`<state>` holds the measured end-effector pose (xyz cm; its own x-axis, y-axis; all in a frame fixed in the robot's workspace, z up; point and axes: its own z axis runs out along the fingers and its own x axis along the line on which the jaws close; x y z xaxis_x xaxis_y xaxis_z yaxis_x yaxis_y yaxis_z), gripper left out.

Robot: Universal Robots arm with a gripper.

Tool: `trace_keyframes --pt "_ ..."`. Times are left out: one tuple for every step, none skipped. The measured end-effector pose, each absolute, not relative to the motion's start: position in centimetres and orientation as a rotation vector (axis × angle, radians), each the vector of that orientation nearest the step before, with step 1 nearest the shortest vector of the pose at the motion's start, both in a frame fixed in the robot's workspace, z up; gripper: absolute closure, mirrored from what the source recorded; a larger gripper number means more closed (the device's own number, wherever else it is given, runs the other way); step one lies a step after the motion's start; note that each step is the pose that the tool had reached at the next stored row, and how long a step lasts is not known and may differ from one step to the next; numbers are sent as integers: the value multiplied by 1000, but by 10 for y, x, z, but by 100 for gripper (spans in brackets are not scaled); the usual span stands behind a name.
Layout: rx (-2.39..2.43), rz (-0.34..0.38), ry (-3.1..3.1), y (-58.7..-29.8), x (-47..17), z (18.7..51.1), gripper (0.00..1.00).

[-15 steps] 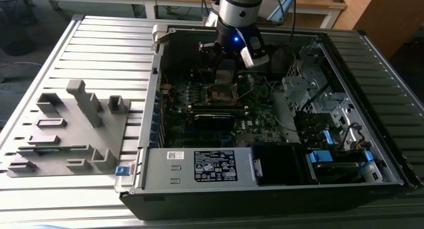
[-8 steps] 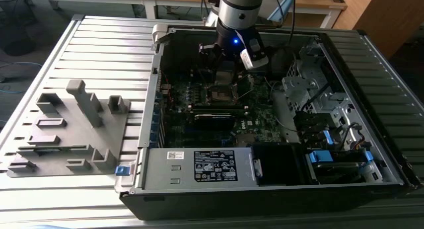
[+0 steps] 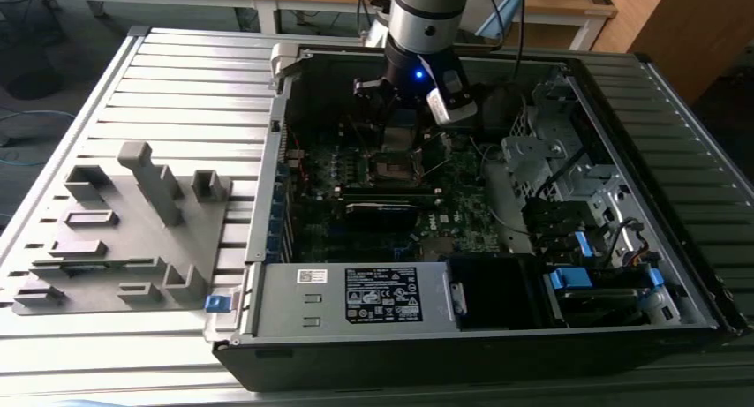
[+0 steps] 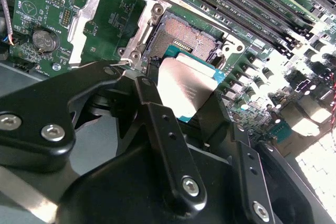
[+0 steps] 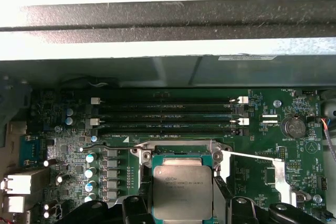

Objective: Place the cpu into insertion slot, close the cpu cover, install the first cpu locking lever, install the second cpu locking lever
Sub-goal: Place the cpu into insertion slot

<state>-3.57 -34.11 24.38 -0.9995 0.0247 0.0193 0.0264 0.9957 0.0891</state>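
My gripper [image 4: 186, 92] is shut on the cpu [image 4: 184, 82], a flat square chip with a dull silver face, one black finger [image 4: 149, 95] on each side of it. It hangs tilted just above the insertion slot [image 4: 184, 38], whose dark contact field shows beyond the chip's far edge. The cpu cover [image 4: 84, 17], a silver frame, stands flipped open beside the slot. In the first wrist view the cpu [image 5: 182, 184] sits between the gripper [image 5: 182, 203] fingers, with the slot's metal rim [image 5: 178, 146] behind it and the open cover [image 5: 280, 174] to one side. In the exterior view the gripper [image 3: 401, 131] hovers over the slot [image 3: 395, 167].
Long black memory slots [image 5: 168, 114] run beside the socket, near the case wall [image 5: 168, 24]. A coin battery [image 4: 42, 38] lies by the open cover. A power supply [image 3: 353, 297] and drive cage [image 3: 566, 177] crowd the case. A grey fixture [image 3: 118, 230] lies at the exterior view's left.
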Motion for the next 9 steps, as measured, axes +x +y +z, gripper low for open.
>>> trace_keyframes --pt "-40 -140 -3120 -341 -36 244 46" --pt "-40 -140 -3120 -341 -36 244 46" --pt "-40 -140 -3120 -341 -36 243 46" --pt "-40 -140 -3120 -341 -36 243 46" --pt "-40 -140 -3120 -341 -36 242 46" --pt "-40 -140 -3120 -341 -36 241 46" --pt "-40 -140 -3121 -341 -36 240 46" --pt "-40 -140 -3121 -341 -36 240 46" --pt "-40 -140 -3122 -341 -36 239 46"
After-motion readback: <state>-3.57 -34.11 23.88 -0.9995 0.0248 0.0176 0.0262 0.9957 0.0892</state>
